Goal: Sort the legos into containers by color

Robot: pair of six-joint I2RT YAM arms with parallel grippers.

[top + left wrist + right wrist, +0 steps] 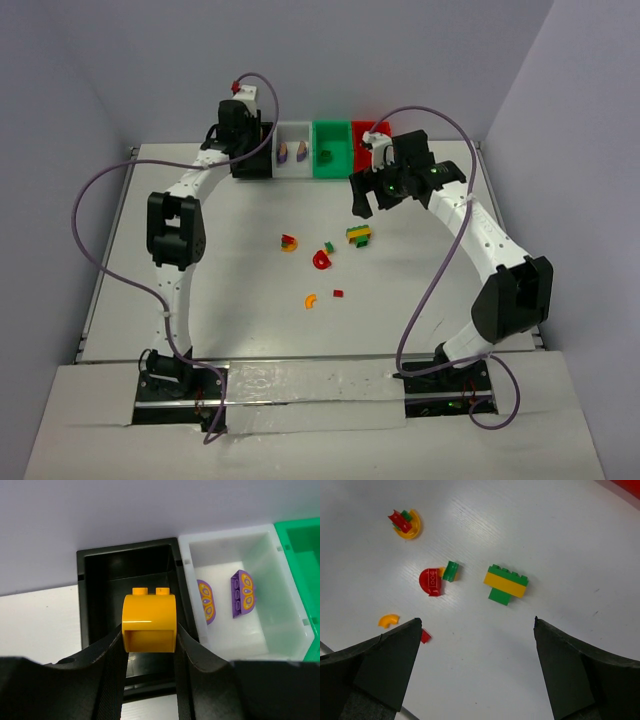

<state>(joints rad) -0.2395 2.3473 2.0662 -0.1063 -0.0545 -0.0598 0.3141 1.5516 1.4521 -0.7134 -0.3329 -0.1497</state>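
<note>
My left gripper [240,125] [149,636] is shut on an orange-yellow curved lego [149,622] and holds it over the black bin [250,165] [95,580]. The white bin [293,127] [225,537] holds two purple pieces [206,601]. The green bin [332,128] [300,530] holds a green piece [326,155]. The red bin [365,130] is partly hidden by my right arm. My right gripper [372,195] [476,625] is open and empty above the table, just behind a green-and-yellow stack [359,235] [506,583].
Loose on the table are a red curved piece with a green brick [322,258] [432,581], an orange, red and green cluster [288,242] [405,522], an orange curved piece [311,300] [388,620] and a small red piece [338,294] [425,636].
</note>
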